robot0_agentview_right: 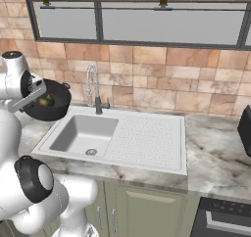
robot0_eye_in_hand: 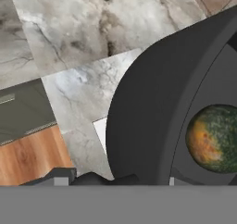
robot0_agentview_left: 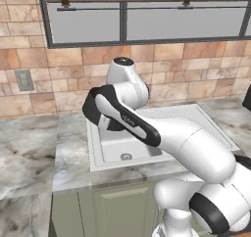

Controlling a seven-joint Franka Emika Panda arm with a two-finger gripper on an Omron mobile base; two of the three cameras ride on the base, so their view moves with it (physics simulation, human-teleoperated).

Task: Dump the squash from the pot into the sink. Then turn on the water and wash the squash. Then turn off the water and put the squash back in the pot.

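Note:
The black pot [robot0_agentview_right: 58, 108] hangs lifted and tilted over the counter left of the sink [robot0_agentview_right: 162, 160], its mouth turned toward the basin. Inside it lies the squash [robot0_agentview_right: 46, 101], dark green with orange patches. My gripper [robot0_agentview_right: 35, 96] is shut on the pot's left rim. In the hand view the pot wall [robot0_eye_in_hand: 143, 107] runs between the fingertips of my gripper [robot0_eye_in_hand: 134, 179], and the squash [robot0_eye_in_hand: 214, 137] rests inside at the right. The chrome faucet [robot0_agentview_right: 92, 86] stands behind the basin with no stream visible. In the left base view my arm hides part of the pot; the sink [robot0_agentview_left: 105, 155] shows beneath it.
A ribbed drainboard [robot0_agentview_right: 147, 135] adjoins the basin on the right, and the drain [robot0_agentview_right: 91, 152] sits at the basin's front. A dark object [robot0_agentview_right: 245, 126] stands at the right edge of the marble counter [robot0_agentview_right: 215, 157]. A wall outlet [robot0_agentview_left: 23, 79] is at the left.

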